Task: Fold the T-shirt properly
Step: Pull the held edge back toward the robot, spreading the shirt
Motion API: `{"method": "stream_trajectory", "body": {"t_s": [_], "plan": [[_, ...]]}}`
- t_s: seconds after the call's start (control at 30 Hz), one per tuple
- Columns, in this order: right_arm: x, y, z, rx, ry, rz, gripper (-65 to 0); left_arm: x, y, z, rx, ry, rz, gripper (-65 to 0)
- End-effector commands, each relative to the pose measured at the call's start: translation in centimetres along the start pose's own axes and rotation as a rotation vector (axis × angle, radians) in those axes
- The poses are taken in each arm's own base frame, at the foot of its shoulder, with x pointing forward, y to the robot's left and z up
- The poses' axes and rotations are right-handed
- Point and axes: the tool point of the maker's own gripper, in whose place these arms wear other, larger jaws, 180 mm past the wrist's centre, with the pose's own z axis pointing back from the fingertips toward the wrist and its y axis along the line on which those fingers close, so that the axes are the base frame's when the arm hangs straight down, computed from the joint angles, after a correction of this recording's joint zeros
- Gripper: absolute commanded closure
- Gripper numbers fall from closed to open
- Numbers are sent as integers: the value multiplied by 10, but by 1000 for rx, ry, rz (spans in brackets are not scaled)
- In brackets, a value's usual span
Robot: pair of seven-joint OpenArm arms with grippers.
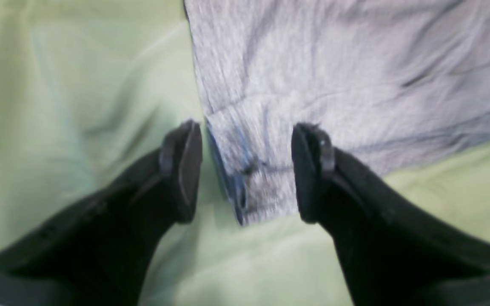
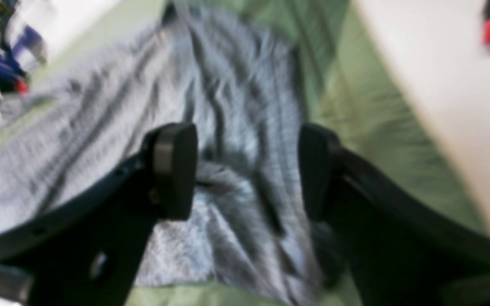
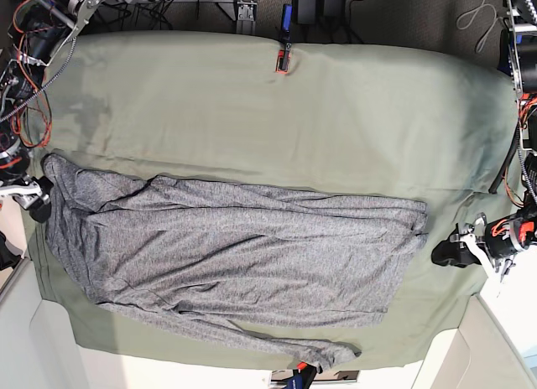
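Note:
The heather-grey T-shirt (image 3: pixel 235 255) lies spread lengthwise across the olive-green cloth (image 3: pixel 252 121), wrinkled, with one long sleeve trailing toward the front edge. In the base view my left gripper (image 3: pixel 446 254) sits just off the shirt's right end. In the left wrist view it (image 1: pixel 247 129) stands open, and a corner of the T-shirt (image 1: pixel 262 170) lies on the cloth between its fingers, untouched. My right gripper (image 3: pixel 39 201) is at the shirt's left end. Its wrist view is blurred but shows it (image 2: pixel 247 131) open over bunched folds of the T-shirt (image 2: pixel 228 85), holding nothing.
A small red and black object (image 3: pixel 283 60) lies at the cloth's far edge. Cables and arm hardware (image 3: pixel 25 54) crowd the left side, with more wiring (image 3: pixel 520 62) on the right. The bare white table (image 3: pixel 33 339) shows at the front corners.

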Motion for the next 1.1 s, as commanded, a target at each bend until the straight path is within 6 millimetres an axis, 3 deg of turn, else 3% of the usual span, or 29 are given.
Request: {"method": "stream_trajectory", "body": {"t_s": [0.0, 0.17, 0.4, 0.6, 0.87, 1.07], "plan": [[14, -1, 7, 9, -42, 8, -373, 17, 7, 15, 6, -47, 6, -359], [-14, -18, 18, -25, 9, 2, -373, 0, 13, 22, 0, -47, 65, -359], [-45, -15, 23, -3, 48, -38, -373, -53, 9, 13, -16, 43, 114, -359], [-47, -10, 21, 6, 42, -51, -373, -60, 4, 8, -26, 52, 122, -359], [-43, -10, 20, 2, 18, -46, -373, -55, 6, 7, -14, 21, 112, -359], [-45, -5, 17, 5, 24, -8, -373, -65, -7, -12, -21, 40, 91, -359]]}}
